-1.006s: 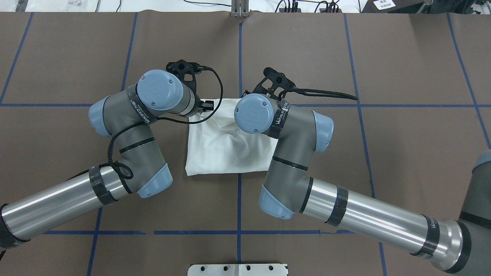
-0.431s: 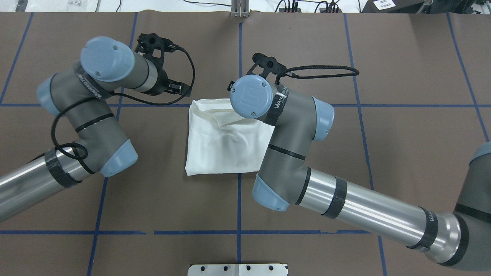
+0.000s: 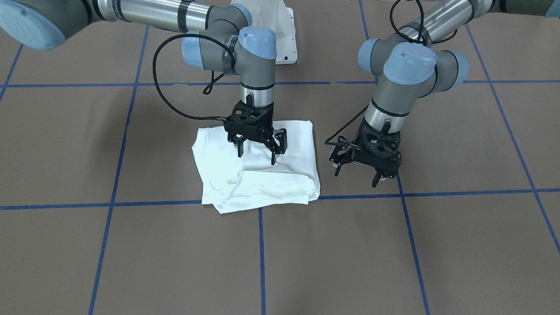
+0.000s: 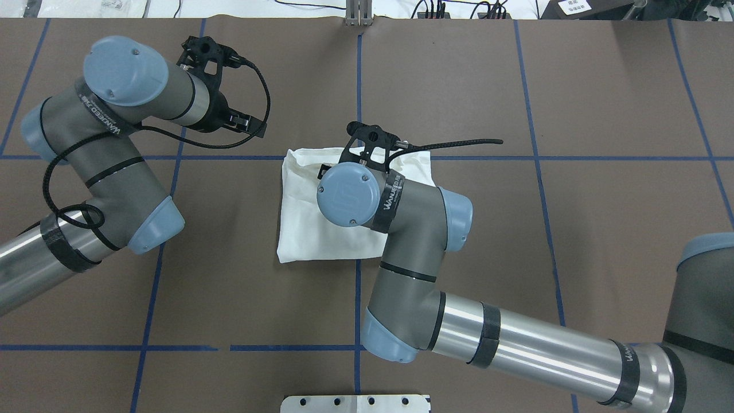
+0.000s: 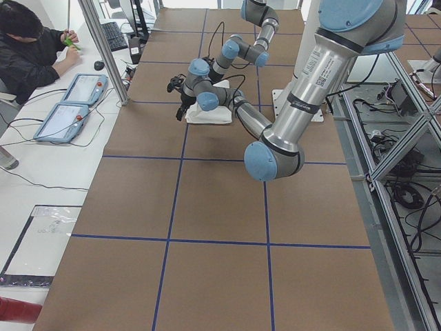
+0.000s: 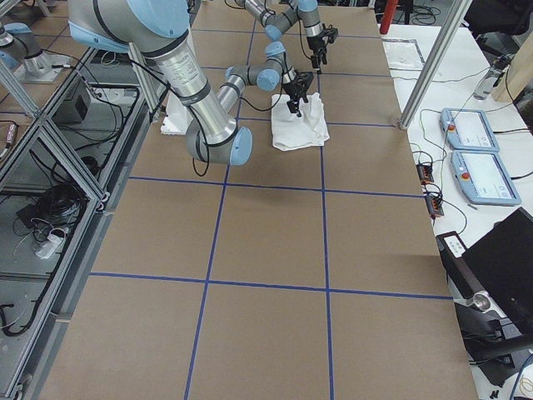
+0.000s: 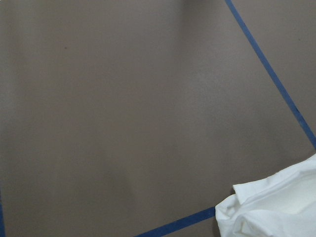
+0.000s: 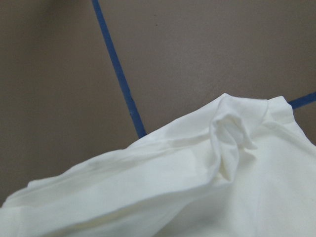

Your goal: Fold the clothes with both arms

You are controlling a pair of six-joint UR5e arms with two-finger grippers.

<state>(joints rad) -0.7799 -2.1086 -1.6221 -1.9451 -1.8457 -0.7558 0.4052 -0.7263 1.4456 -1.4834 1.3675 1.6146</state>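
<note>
The white T-shirt (image 3: 262, 181) lies folded into a rough square on the brown table; it also shows in the overhead view (image 4: 304, 229). No print shows. My right gripper (image 3: 257, 156) hangs open and empty just above the shirt's middle. In the overhead view its wrist hides it. My left gripper (image 3: 356, 174) is open and empty, off the shirt over bare table beside it; it also shows in the overhead view (image 4: 252, 126). The left wrist view shows only a shirt corner (image 7: 276, 207). The right wrist view shows rumpled folds (image 8: 197, 182).
The white metal pedestal (image 3: 280, 30) stands at the robot's side of the table (image 4: 355, 403). Blue tape lines (image 3: 131, 203) grid the brown table cover. An operator (image 5: 27, 48) sits with tablets (image 5: 69, 110) beyond the far edge.
My left gripper has left the shirt's far left corner and moved off to the left. My right arm has moved from the shirt's far edge to over its middle.
</note>
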